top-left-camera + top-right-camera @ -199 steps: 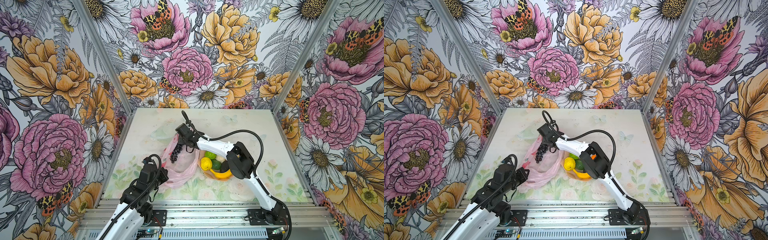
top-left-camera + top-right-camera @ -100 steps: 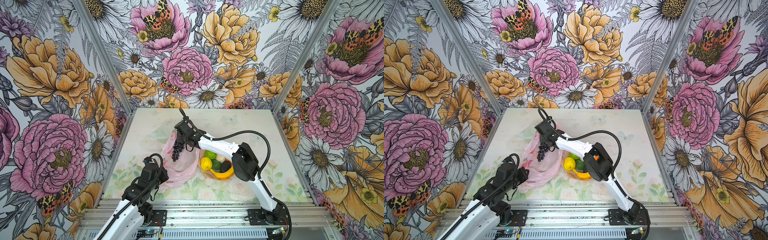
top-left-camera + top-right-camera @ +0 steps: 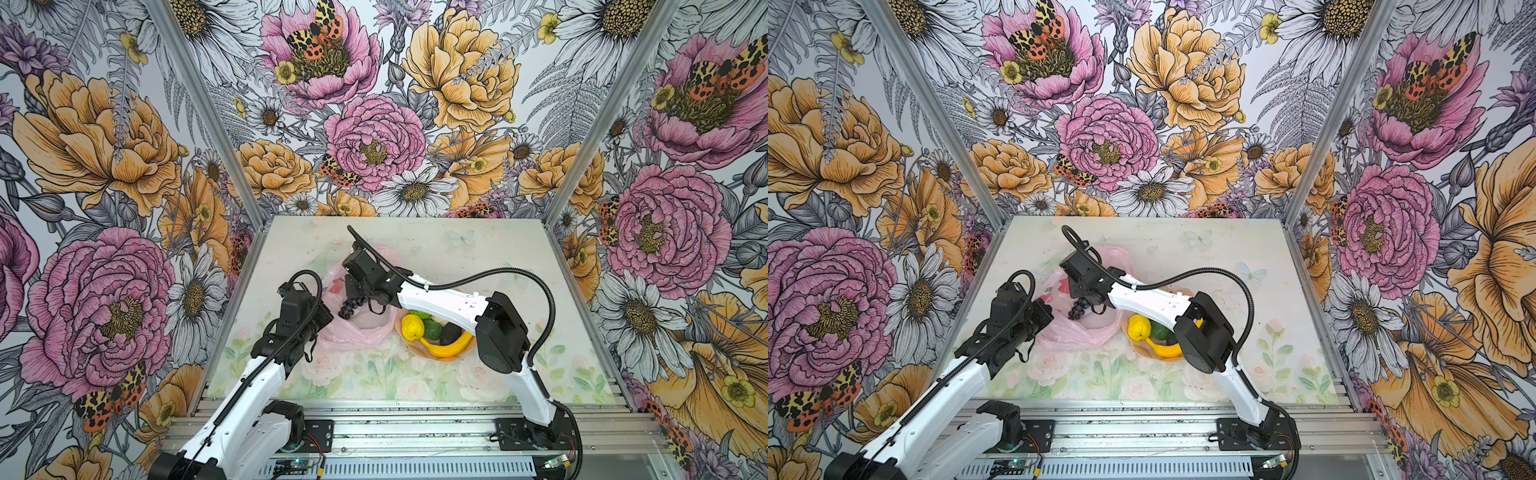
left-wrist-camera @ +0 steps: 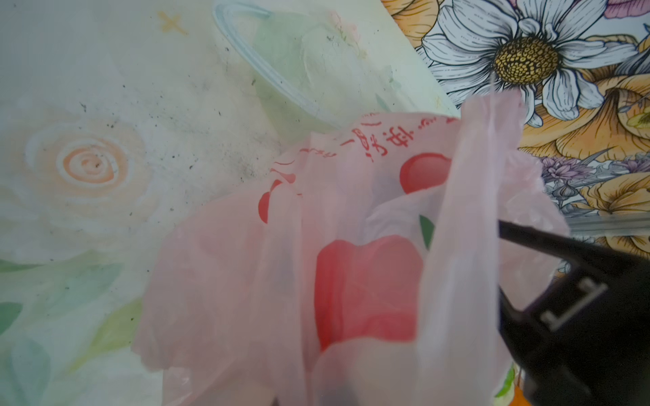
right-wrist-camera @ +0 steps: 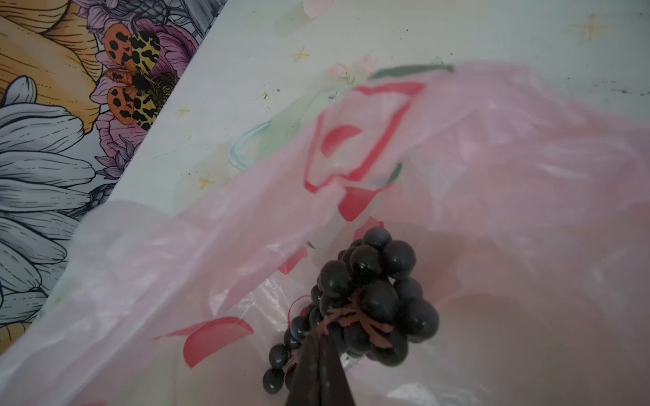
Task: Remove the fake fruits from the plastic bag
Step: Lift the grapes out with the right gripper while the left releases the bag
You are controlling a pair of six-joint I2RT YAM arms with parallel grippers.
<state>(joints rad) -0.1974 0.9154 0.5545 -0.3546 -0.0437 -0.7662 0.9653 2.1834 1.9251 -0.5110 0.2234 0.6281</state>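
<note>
Pink plastic bag [image 3: 365, 332] on worktop [image 3: 478, 257] in both top views; L hand [image 3: 323, 322] clenched on its edge, R hand [image 3: 354, 296] pinches grape bunch [image 3: 348, 308] over bag mouth; lemon [image 3: 411, 326], banana [image 3: 446, 351] in dish [image 3: 414, 350] beside. L wrist: bag film against finger [image 4: 562, 267]. R wrist: grape bunch [image 5: 369, 281] clamped at stem, bag beneath.

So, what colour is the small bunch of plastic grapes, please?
Dark purple, nearly black grape bunch; clearest in the right wrist view.

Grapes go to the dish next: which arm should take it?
Right. The right gripper is shut on the grape bunch by its stem, above the plastic bag, and the dish sits on that arm's side. The left gripper is shut on the bag's edge.
</note>
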